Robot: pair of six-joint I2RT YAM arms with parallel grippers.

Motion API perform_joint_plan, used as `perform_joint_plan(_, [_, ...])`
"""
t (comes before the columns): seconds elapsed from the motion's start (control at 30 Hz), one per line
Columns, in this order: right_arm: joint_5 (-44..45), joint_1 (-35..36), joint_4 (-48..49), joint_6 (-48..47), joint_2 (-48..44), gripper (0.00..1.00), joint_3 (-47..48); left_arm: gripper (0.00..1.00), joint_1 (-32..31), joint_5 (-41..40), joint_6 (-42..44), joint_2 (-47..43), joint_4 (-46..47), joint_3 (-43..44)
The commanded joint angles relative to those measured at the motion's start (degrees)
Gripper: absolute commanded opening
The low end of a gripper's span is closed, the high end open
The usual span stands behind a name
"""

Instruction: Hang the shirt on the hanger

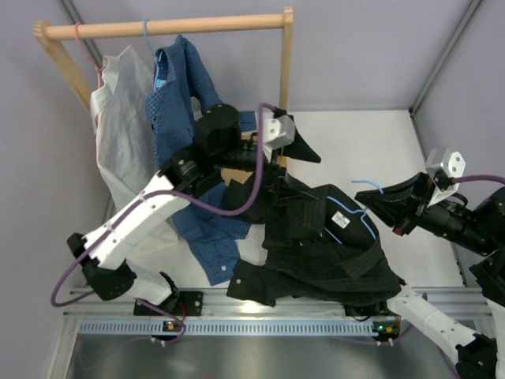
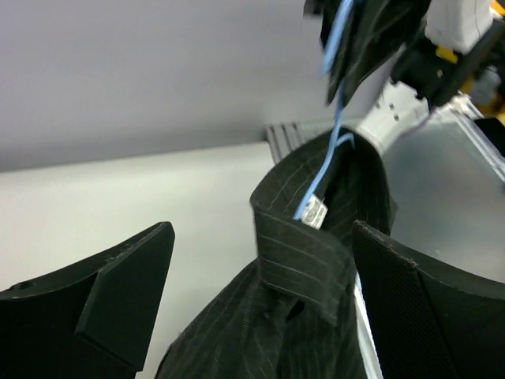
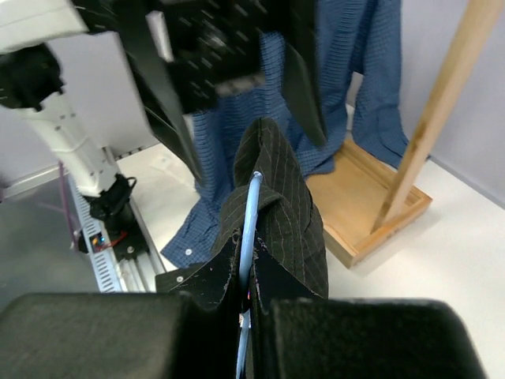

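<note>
At L we have the left gripper (image 2: pixel 262 233) spread wide around, not gripping, the collar of the shirt (image 1: pixel 316 245), heaped mid-table & partly lifted by the hanger (image 3: pixel 251 209) inside its neck, whose wire the right gripper (image 1: pixel 375 203) pinches tight, prob. to steady it.
</note>
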Motion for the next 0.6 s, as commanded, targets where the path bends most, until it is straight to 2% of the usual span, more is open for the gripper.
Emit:
perform_joint_plan(0.0, [-6.89, 0.36, 1.91, -1.78, -0.18, 0.0, 0.71, 0.97, 0.16, 12.21, 3.45, 5.22, -8.25, 3.25])
perform_joint_plan(0.07, [-8.46, 0.36, 1.91, -1.87, -0.01, 0.0, 0.71, 0.98, 0.25, 11.68, 2.05, 6.88, -8.25, 3.42])
perform_joint_plan(0.13, [-9.61, 0.27, 2.61, -3.62, 0.17, 0.0, 0.62, 0.96, 0.69, 14.47, 1.26, 7.59, -8.42, 3.25])
perform_joint_plan(0.2, [-9.79, 0.36, 3.05, -3.54, 0.52, 0.0, 0.62, 0.83, 1.04, 16.86, 0.81, 8.56, -8.42, 3.16])
perform_joint_plan(0.27, [-9.79, 0.36, 3.75, -3.54, 0.7, 0.0, 0.45, 0.8, 1.13, 20.19, 0.11, 9.0, -8.34, 2.99])
perform_joint_plan(0.3, [-9.79, 0.36, 3.93, -3.45, 0.87, 0.0, 0.45, 0.72, 1.3, 20.99, 0.02, 9.18, -8.34, 2.81])
perform_joint_plan(0.4, [-9.44, 0.45, 4.64, -3.45, 1.22, 0.0, 0.27, 0.56, 1.3, 21.44, 0.11, 9.44, -8.42, 2.2])
perform_joint_plan(0.5, [-8.65, 0.36, 5.43, -3.1, 1.4, 0.0, -0.26, 0.23, 1.3, 21.35, 0.98, 9.44, -8.34, 1.76])
perform_joint_plan(0.53, [-8.39, 0.45, 5.6, -3.01, 1.23, 0.0, -0.61, 0.0, 1.3, 21.18, 1.25, 9.36, -8.34, 1.67])
perform_joint_plan(0.57, [-8.21, 0.36, 5.78, -2.84, 1.14, 0.0, -0.87, 0.0, 1.3, 20.74, 1.69, 9.09, -8.34, 1.49])
